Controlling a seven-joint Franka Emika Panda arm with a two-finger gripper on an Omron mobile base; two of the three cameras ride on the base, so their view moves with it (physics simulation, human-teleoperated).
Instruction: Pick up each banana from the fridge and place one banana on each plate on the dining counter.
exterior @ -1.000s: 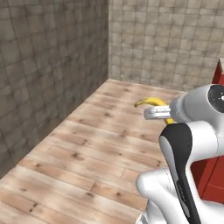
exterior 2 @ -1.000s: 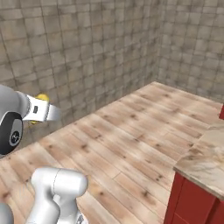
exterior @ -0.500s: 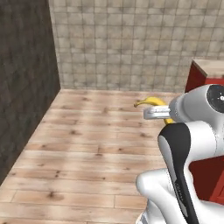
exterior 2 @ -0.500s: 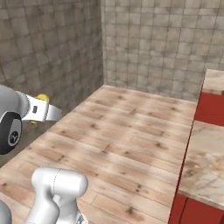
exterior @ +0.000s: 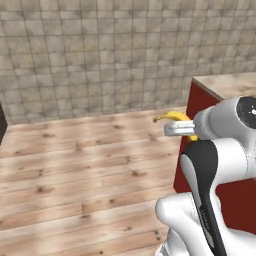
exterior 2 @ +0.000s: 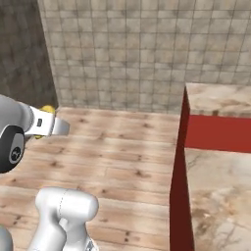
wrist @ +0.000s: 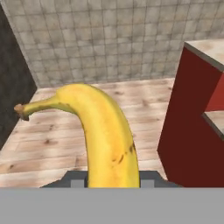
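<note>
Tool (exterior: 186, 129) is pinched shut on the banana (wrist: 103, 131), held up in the air over the floor (exterior: 75, 170) and not resting on anything. In the hand view the banana runs from the bottom edge up between the two grey finger pads (only their tops are visible), bright yellow with a few small brown flecks low on its right side, curving up and left to a thin stalk with a dark end. From the left base view the banana (exterior: 172, 118) pokes out past the tool with its stalk end pointing left, just in front of the desk's red end panel. From the right base view only small yellow bits of the banana (exterior 2: 47, 110) are visible above and below the tool (exterior 2: 54, 126). The desk (exterior 2: 215, 191) stands to the right of the tool: beige marbled top, plain red sides, with a higher section further back (exterior 2: 220, 98). In the hand view the desk (wrist: 186, 131) is a red block at right with a stepped beige top. The plank floor runs to a grey tiled wall (exterior: 100, 55), with a darker wall (exterior 2: 22, 54) meeting it at the left corner.
</note>
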